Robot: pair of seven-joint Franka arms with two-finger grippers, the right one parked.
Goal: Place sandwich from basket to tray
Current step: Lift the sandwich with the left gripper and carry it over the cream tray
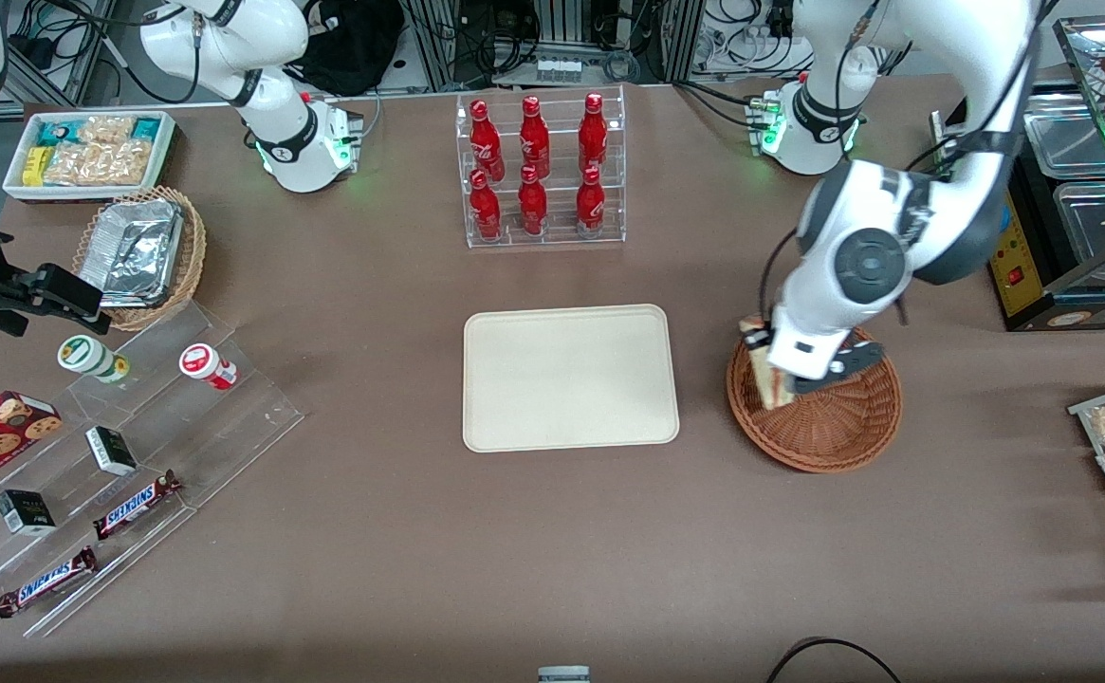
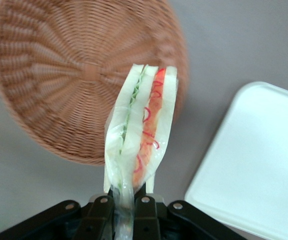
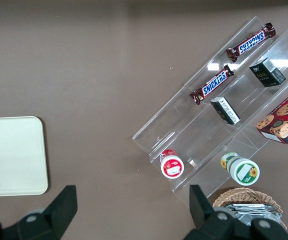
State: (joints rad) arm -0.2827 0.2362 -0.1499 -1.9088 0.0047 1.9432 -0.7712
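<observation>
A: Tray first, since the coming move turns on it: it lies sideways from the gripper, toward the parked arm's end of the table, with bare tabletop between it and the wicker basket.

B: And the sandwich?

A: Clamped between the gripper's two fingers, which press on its lower end. The wedge juts straight out from the fingers, long axis in line with them, cut edge showing green filling beside red. In the wrist view the basket appears beneath it and looks empty, so I judge the sandwich lifted clear, though it hangs over the basket's tray-side rim.

B: So the carry is sideways, toward the tray?

A: That is my reading. The working arm is the nearer one.

B: Any writing?

A: Far from the gripper, on the clear stepped stand, two bars read SNICKERS. Script on the red bottles I cannot read.
</observation>
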